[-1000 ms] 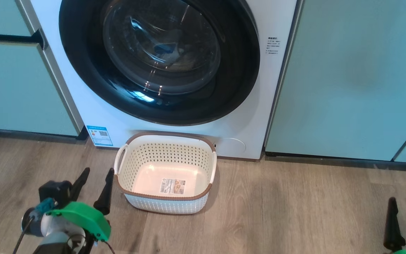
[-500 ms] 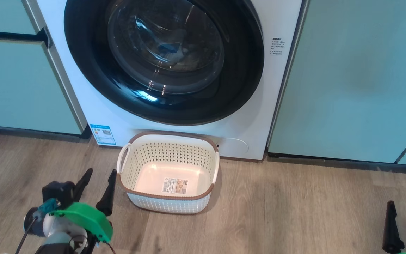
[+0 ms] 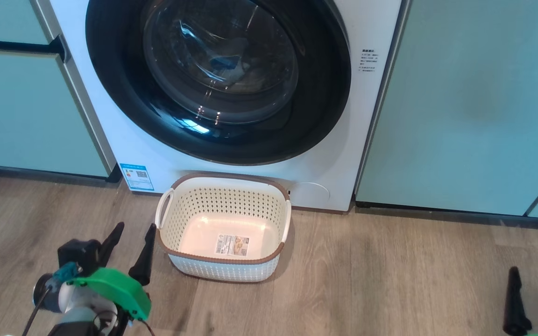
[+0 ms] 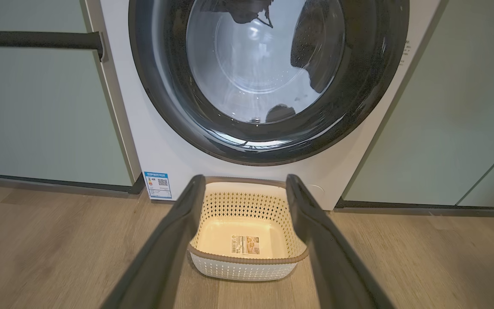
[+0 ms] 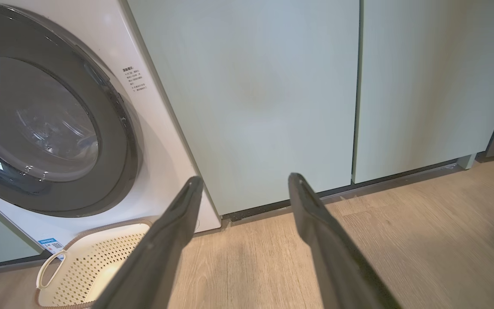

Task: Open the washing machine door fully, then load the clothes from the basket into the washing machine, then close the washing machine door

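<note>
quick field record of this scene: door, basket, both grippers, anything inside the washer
washing machine door: shut against the white washing machine
basket: on the wooden floor just in front of the washer, holds no cloth, only a label on its bottom
left gripper: open, holding nothing, beside the basket's left end
right gripper: open, holding nothing, over the floor off to the right
through the door: blue and pale shape, too dim to name
</note>
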### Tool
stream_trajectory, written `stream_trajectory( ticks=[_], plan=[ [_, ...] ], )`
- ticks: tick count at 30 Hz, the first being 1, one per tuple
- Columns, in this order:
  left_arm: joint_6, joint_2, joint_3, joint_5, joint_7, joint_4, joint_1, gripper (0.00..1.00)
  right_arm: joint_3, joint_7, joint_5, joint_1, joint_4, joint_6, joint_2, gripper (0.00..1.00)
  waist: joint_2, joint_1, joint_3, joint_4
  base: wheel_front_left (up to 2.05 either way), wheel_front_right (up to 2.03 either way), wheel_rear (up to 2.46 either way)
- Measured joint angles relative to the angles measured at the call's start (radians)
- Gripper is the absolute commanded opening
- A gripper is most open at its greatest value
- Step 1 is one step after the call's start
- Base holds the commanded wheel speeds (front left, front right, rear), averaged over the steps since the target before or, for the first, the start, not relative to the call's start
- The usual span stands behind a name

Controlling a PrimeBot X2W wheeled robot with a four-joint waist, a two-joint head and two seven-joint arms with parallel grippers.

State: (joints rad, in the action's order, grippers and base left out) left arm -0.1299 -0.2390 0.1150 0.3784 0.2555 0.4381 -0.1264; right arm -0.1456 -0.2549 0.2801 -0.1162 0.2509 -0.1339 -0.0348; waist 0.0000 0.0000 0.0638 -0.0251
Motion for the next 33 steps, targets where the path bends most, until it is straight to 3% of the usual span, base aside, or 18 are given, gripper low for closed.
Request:
stream_trajectory(
  ticks=[5, 6, 14, 33],
  plan=[
    [0.0, 0.002, 0.001, 0.0, 0.0, 0.004, 0.0, 1.0, 0.025, 0.0, 0.0, 0.0, 0.006, 0.0, 0.0, 1.0, 0.0, 0.0, -0.001, 0.0, 0.0, 0.0, 0.0],
    [0.0, 0.002, 0.009, 0.0, 0.0, 0.005, 0.0, 0.0, 0.026, 0.0, 0.0, 0.0, 0.008, 0.0, 0.0, 0.0, 0.0, 0.0, -0.001, 0.0, 0.0, 0.0, 0.0],
    [0.0, 0.062, 0.035, 0.007, -0.009, 0.097, 0.113, 0.0, 0.03, 0.009, 0.009, -0.052, 0.119, 0.0, 0.013, 0.0, 0.0, 0.0, -0.003, 0.001, 0.0, 0.0, 0.0],
    [0.0, 0.077, 0.009, 0.197, -0.062, 0.06, 0.105, 0.0, 0.029, 0.064, 0.212, -0.036, 0.109, 0.0, 0.013, 0.0, 0.0, 0.0, -0.013, 0.005, 0.0, 0.0, 0.0]
  ],
)
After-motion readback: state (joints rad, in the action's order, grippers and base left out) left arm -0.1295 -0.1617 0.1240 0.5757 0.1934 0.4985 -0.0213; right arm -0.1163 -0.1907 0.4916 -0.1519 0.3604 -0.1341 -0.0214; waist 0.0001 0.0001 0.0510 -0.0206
